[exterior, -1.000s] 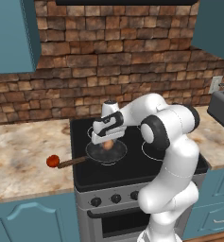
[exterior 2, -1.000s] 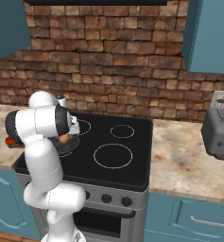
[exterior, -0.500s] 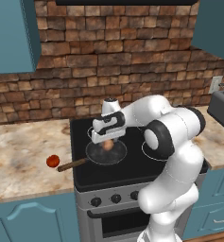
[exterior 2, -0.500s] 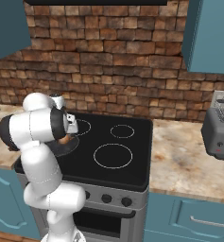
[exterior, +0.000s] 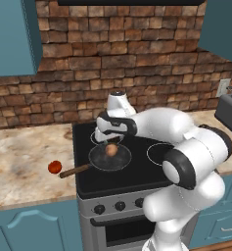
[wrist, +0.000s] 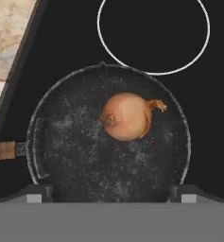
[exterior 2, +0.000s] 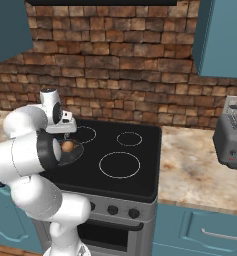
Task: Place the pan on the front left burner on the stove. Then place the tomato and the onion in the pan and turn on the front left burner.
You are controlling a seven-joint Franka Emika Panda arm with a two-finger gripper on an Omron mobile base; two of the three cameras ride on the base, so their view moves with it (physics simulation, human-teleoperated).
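The stove point(exterior: 122, 181) stands between two stretches of stone bench point(exterior: 19, 166). On the stove's black glass top, at its front left corner, sits the pan point(exterior: 100, 162), its wooden handle point(exterior: 74, 170) reaching off the stove's left edge over the bench. The onion point(exterior: 111, 150) lies inside the pan, near its middle. Directly above the pan hang the fingers point(wrist: 38, 193), spread wide and empty. The tomato point(exterior: 54, 167) rests on the bench left of the stove, just beside the handle's tip.
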